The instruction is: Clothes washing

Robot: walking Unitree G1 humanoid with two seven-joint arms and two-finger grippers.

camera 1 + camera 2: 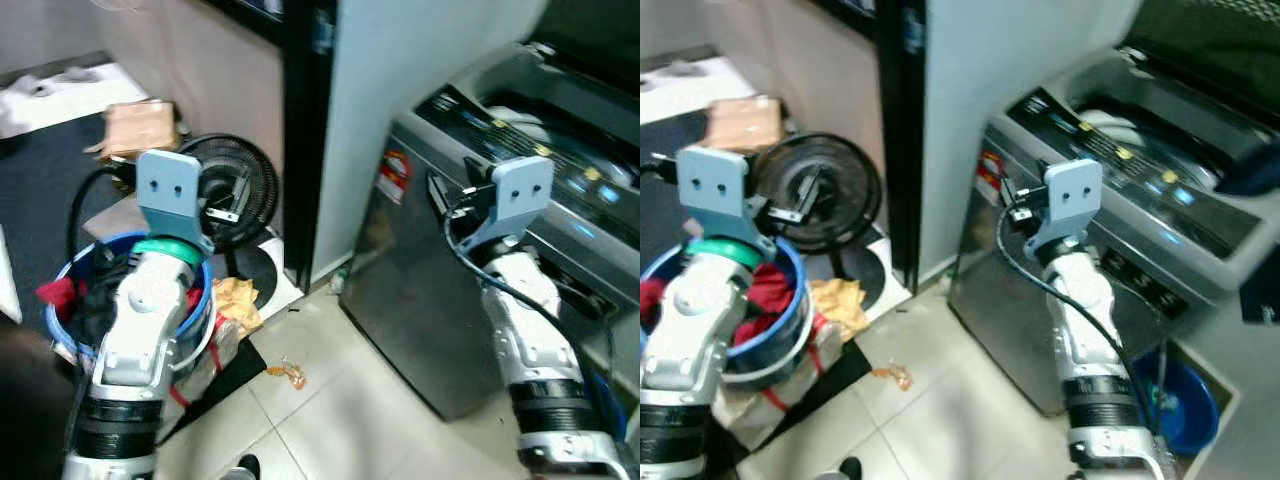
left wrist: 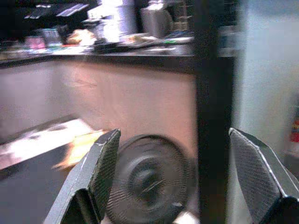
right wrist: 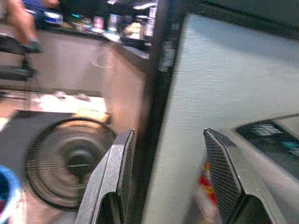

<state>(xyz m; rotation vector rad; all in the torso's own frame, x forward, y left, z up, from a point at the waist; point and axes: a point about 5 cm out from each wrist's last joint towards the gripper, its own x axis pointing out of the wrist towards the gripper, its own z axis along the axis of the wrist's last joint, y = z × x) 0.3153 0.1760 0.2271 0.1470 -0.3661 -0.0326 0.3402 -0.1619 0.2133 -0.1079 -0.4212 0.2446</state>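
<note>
A blue laundry basket (image 1: pixel 66 287) with red clothes (image 1: pixel 768 288) in it stands on a red-striped bag at my lower left. The grey top-loading washing machine (image 1: pixel 420 290) is on my right, and its dark lid (image 1: pixel 1210 40) looks raised. My left arm (image 1: pixel 140 320) is held up over the basket, and my left gripper (image 2: pixel 173 133) is open and empty, facing a black fan. My right arm (image 1: pixel 525 330) is raised in front of the washer's front corner. My right gripper (image 3: pixel 168 133) is also open and holds nothing.
A round black fan (image 1: pixel 240 185) leans by a black post (image 1: pixel 305 130). A cardboard box (image 1: pixel 140 128) sits behind it. A yellow cloth (image 1: pixel 238 300) and an orange scrap (image 1: pixel 288 374) lie on the tiles. A blue tub (image 1: pixel 1188 400) sits beside the washer. A person (image 3: pixel 21 21) is far off.
</note>
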